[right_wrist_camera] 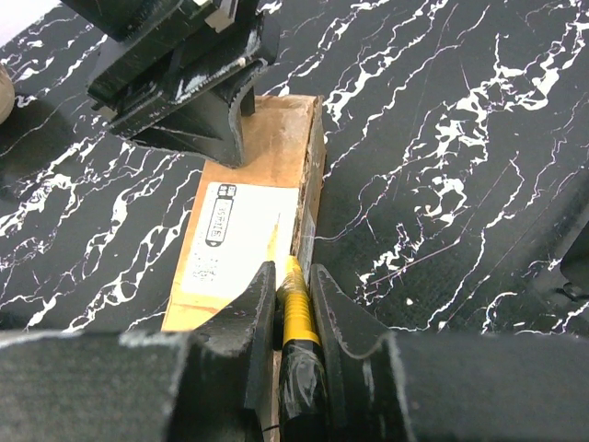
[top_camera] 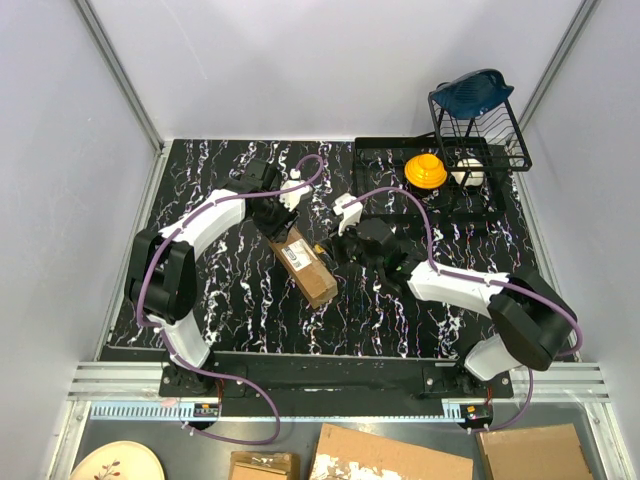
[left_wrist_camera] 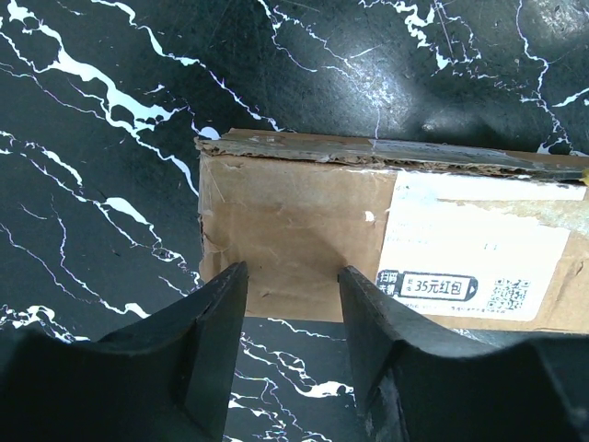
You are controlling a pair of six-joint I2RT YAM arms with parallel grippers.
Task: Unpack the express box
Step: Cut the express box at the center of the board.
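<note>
Cardboard express box (top_camera: 305, 265) far end hidden | left claw (left_wrist_camera: 294, 274) spread | right claw (right_wrist_camera: 292, 273) pinching knife (right_wrist_camera: 296, 313)

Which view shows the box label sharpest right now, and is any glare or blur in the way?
Left wrist: the label on the express box has sharp lower print, with tape sheen washing out its upper part. Top external: even light, but the box is too small to read. Right wrist: the label is bright but slanted, and the right fingers and utility knife are soft.
</note>
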